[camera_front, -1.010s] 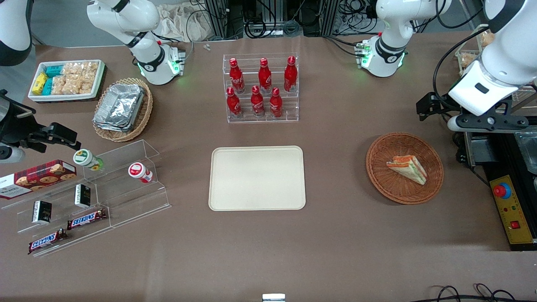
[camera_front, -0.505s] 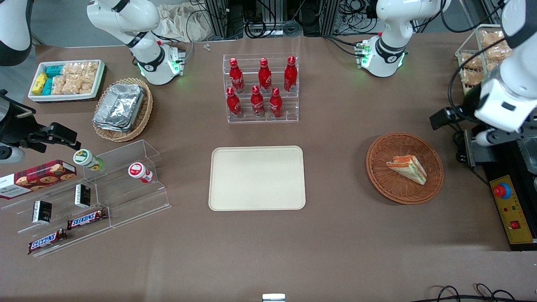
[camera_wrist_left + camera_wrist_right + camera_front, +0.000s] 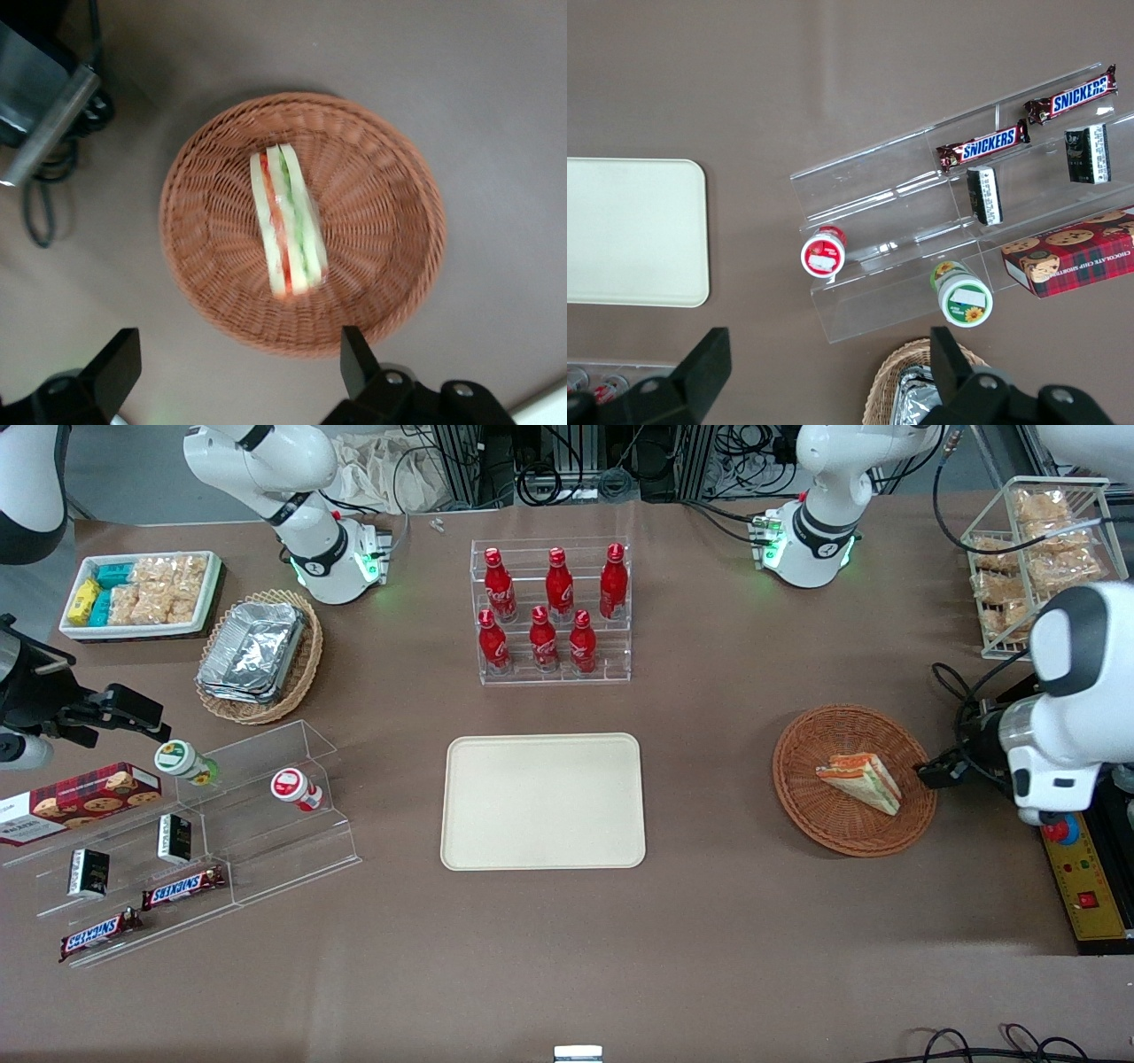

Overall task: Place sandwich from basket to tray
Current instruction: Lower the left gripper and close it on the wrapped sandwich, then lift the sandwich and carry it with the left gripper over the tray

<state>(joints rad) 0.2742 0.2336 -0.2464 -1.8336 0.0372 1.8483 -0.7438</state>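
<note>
The sandwich point(image 3: 861, 781) point(image 3: 287, 220), a wrapped white wedge with orange and green layers, lies in the middle of the round reddish-brown basket point(image 3: 808, 802) point(image 3: 381, 204). My left gripper point(image 3: 941, 769) point(image 3: 237, 367) hovers just outside the basket's rim, toward the working arm's end of the table. It is open and its black fingers point(image 3: 354, 356) have nothing between them. The cream tray point(image 3: 543, 801) lies flat mid-table with nothing on it, toward the parked arm's end from the basket.
A clear rack of red bottles point(image 3: 551, 611) stands farther from the camera than the tray. A wire rack of snacks point(image 3: 1041, 549) and a yellow control box point(image 3: 1083, 877) flank the working arm. Acrylic shelves of snacks point(image 3: 186, 841) and a foil-container basket point(image 3: 259, 655) sit toward the parked arm's end.
The left arm has swung down and nearer the front camera, bringing its gripper from farther back to the basket's rim. Sandwich, basket and tray have not moved.
</note>
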